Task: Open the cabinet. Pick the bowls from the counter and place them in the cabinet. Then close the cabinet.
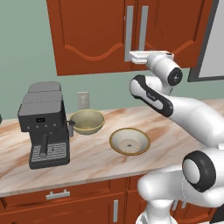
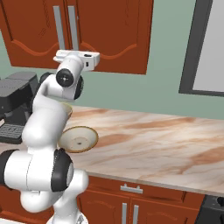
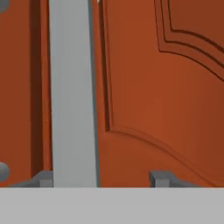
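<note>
Cabinet: the red-brown wall cabinet is mounted above the counter; both arched-panel doors are seen shut, with two long silver bar handles side by side at the middle seam.
Handle: the right door's bar handle is seen close up in the hand view, running upright between the two finger tips.
Hand: the hand is raised to the lower end of the handles. One dark finger tip is seen at the left edge of the bar, the other well to its right over the door panel, so the fingers are spread apart and nothing is clamped. Whether the left tip touches the bar cannot be told.
Deep bowl: the rounded tan bowl is set upright on the counter, just beside the coffee machine; nothing is seen in it.
Shallow bowl: the wider bowl with a cream speckled inside is placed nearer and to the right of the deep bowl, apart from it; nothing is held in it.
Counter: the marble-patterned counter carries both bowls.
Coffee machine: a dark grey coffee machine is placed at the left of the counter.
</note>
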Available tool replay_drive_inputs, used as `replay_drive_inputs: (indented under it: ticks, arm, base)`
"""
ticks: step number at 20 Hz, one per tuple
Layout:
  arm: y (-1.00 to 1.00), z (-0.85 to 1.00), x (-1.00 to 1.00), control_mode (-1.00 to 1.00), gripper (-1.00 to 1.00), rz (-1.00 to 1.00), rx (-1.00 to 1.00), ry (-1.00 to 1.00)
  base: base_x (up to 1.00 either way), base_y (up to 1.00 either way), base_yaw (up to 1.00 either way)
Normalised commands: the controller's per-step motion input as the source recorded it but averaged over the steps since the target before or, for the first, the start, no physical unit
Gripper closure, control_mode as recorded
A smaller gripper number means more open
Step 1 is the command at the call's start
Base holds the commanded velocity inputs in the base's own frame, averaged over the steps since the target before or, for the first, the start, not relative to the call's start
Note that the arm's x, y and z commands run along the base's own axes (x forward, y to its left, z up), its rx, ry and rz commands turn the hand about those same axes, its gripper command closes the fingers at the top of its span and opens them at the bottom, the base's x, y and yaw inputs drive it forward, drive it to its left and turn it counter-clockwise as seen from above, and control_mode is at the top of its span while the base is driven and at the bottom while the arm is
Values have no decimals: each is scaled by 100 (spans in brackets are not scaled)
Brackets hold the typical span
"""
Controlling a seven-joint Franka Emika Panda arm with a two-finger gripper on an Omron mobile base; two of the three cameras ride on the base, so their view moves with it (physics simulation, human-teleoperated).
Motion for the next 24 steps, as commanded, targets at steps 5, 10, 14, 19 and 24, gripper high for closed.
replay_drive_inputs:
  ticks: [5,10,14,19,24]
  arm:
    - [-15,-3,36,-100,100,-8,1,0]
    - [-99,-10,20,-100,100,-2,19,0]
    - [-100,-4,0,-100,100,-4,31,0]
    - [-100,-4,-21,-100,100,-1,35,0]
    - [-100,0,-61,-100,100,0,38,0]
  base:
    - [0,0,0]
    - [0,0,0]
    - [0,0,0]
    - [0,0,0]
    - [0,0,0]
